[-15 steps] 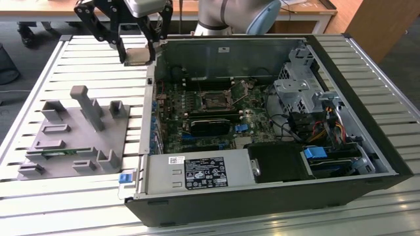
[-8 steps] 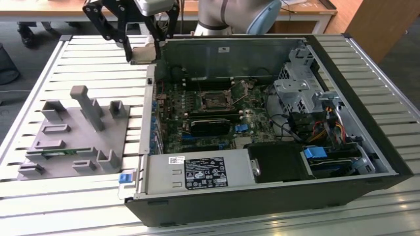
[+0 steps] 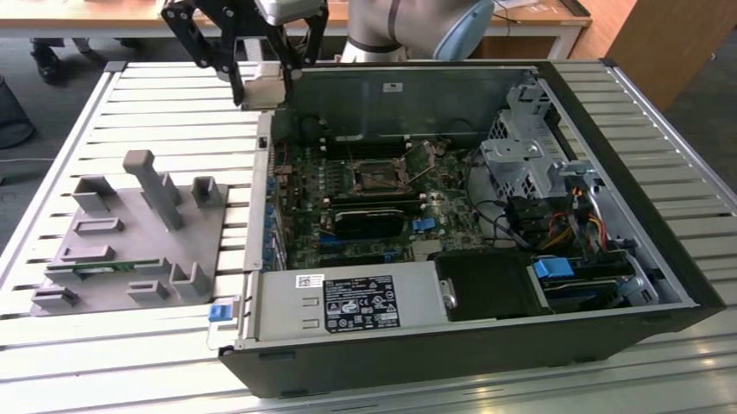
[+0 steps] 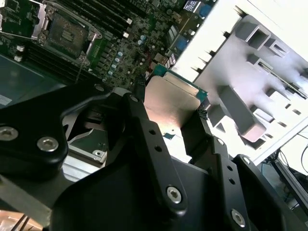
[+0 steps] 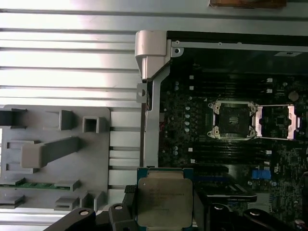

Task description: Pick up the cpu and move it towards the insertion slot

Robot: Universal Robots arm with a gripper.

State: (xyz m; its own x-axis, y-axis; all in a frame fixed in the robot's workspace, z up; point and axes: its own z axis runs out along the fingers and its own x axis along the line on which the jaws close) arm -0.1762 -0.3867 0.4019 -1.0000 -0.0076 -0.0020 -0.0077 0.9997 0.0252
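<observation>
Slatted table [image 3: 150, 95] under tool [image 5: 166, 211]; first wrist view: gripped cpu [image 5: 165, 200], socket-facing.

We see an open computer case [image 3: 645, 172] lying on a slatted table [image 3: 138, 112]. The insertion slot [image 3: 375, 177] sits on the motherboard inside this case. The gripper [image 3: 262, 82] hangs above the case's far corner, on the exterior view's left. A grey fixture block [image 3: 127, 233] lies beside the case.
</observation>
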